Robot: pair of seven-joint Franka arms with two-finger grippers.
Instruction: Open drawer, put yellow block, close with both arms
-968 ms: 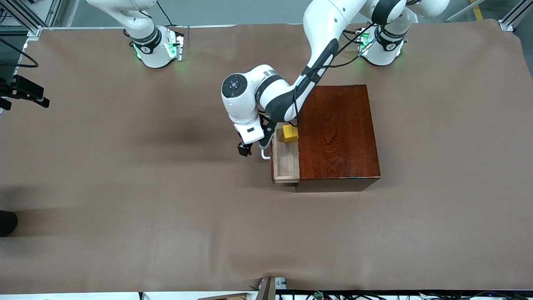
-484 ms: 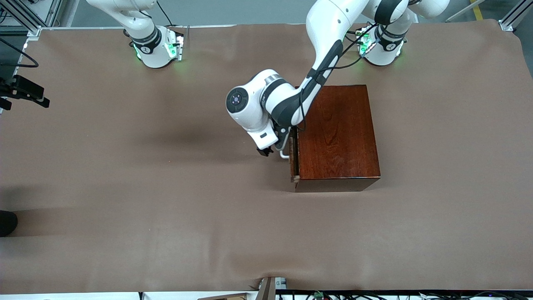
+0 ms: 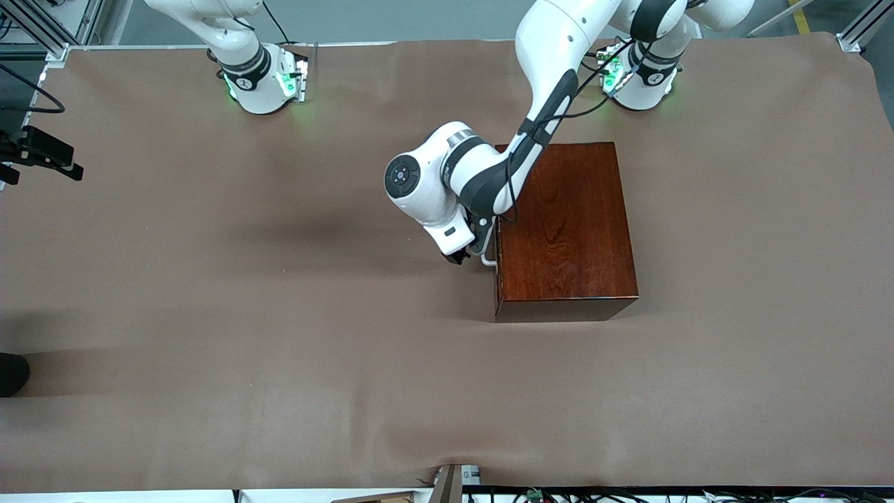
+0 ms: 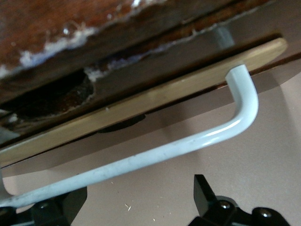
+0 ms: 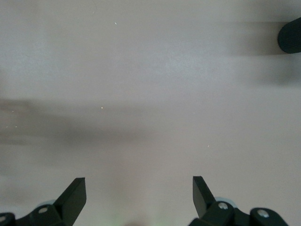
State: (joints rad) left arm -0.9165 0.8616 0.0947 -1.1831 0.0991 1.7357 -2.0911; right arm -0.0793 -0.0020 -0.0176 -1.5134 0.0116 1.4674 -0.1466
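1. Brown cloth (image 3: 279,391) covers the whole table, and the part nearest the front camera carries nothing of the task.

2. Moving up the table we reach the wooden box (image 3: 566,230), glossy reddish-brown, sitting toward the left arm's end. The drawer (image 4: 141,101) looks pushed all the way in: in the left wrist view its pale front edge lies flush against the dark box face. The yellow block is not visible in any view; my guess is that it is shut inside, though nothing here shows it.

3. Right at the drawer front is the left gripper (image 3: 466,256), fingers spread wide, with the white handle (image 4: 150,157) just ahead of them. Nothing is pinched. Only the right finger stands apart from the bar with cloth showing between.

4. Handling call: that handle is a stiff, smooth U-shaped bar, probably a bit slippery, so the straight middle run is the spot to grasp or push against. The box looks heavy enough to stay put, and the tray should slide easily. The drawer front's wood is scuffed but rigid.

5. Farthest from the camera stand the two green-lit bases. The right arm (image 3: 244,63) waits, its fingers at the left edge of the front view. The right gripper (image 5: 136,197) hangs over bare cloth, fingers spread and empty.
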